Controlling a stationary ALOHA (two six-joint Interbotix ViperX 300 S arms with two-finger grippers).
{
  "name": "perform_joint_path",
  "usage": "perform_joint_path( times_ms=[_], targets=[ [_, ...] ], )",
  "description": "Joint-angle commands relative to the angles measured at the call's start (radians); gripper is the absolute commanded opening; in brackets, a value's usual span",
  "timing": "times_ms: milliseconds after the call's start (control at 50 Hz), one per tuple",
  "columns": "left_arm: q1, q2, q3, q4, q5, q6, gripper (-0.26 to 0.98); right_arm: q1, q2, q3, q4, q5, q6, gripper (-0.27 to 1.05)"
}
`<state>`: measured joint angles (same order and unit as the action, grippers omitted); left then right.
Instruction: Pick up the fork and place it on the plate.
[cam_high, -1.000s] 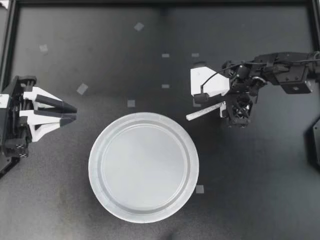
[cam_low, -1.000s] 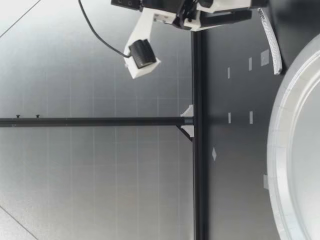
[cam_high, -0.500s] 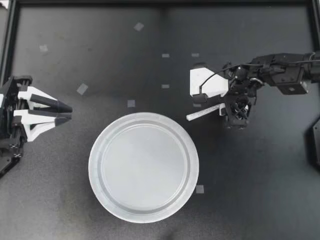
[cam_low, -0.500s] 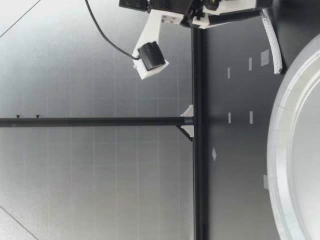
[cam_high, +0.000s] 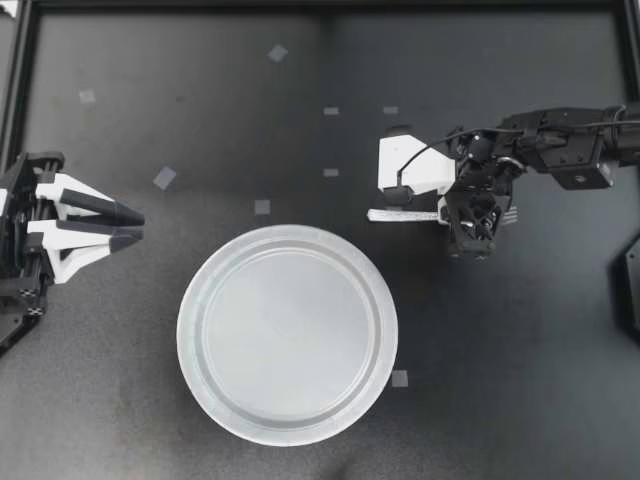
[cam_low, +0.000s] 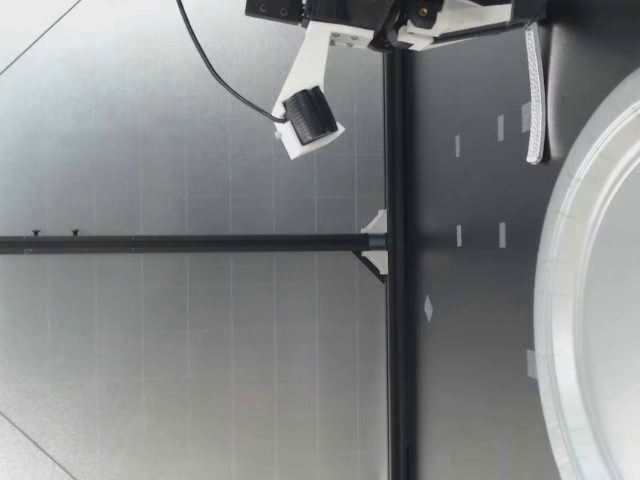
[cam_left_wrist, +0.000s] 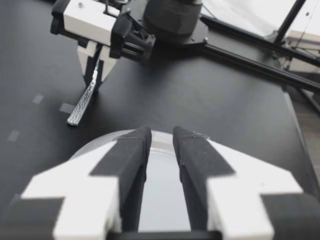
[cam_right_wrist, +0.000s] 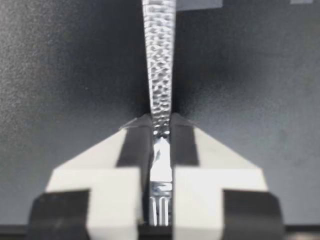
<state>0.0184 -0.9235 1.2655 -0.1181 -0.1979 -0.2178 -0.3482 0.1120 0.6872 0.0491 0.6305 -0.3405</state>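
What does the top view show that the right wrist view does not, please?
Only the top view: the round translucent plastic plate, my open left gripper, and my right gripper beside that plate, not over it. Only the right wrist view: black pads pressing both sides of the hammered silver fork, close up. Both: the fork's handle and the black table.

My left gripper (cam_high: 142, 226), at the left edge of the top view, has white fingers with black strips that end in dark points. A small black-and-white checked mark (cam_high: 40, 292) sits behind it. My right gripper (cam_high: 474, 216) is black, with a white box (cam_high: 410, 166) and a thin black cable (cam_low: 213, 68) curling out.
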Motion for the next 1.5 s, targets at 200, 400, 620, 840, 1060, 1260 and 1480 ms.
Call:
perform_joint_path(
  times_ms=[200, 400, 620, 840, 1060, 1260, 1480],
  targets=[
    [0.002, 0.006, -0.032, 0.003, -0.005, 0.011, 0.35, -0.014, -0.133, -0.141, 0.021, 0.189, -0.002, -0.07],
    [0.048, 0.040, -0.153, 0.044, 0.181, 0.262, 0.35, -0.011, -0.160, -0.213, 0.305, 0.247, -0.029, -0.07],
    [0.115, 0.035, -0.230, 0.012, 0.195, 0.337, 0.35, 0.069, -0.178, -0.244, 0.388, 0.075, -0.204, -0.07],
    [0.115, 0.043, -0.143, -0.249, -0.021, -0.061, 0.35, 0.097, -0.244, -0.258, -0.037, -0.241, -0.322, -0.07],
    [0.107, 0.114, -0.117, -0.219, -0.032, -0.541, 0.41, 0.143, -0.239, -0.256, -0.630, -0.405, -0.313, -0.07],
    [0.057, 0.144, -0.132, -0.202, -0.049, -0.658, 0.89, 0.156, -0.213, -0.258, -0.675, -0.535, -0.311, -0.07],
    [0.031, 0.256, -0.147, -0.202, -0.229, -0.741, 0.77, 0.152, -0.153, -0.267, -0.735, -0.718, -0.324, -0.07]
  ],
)
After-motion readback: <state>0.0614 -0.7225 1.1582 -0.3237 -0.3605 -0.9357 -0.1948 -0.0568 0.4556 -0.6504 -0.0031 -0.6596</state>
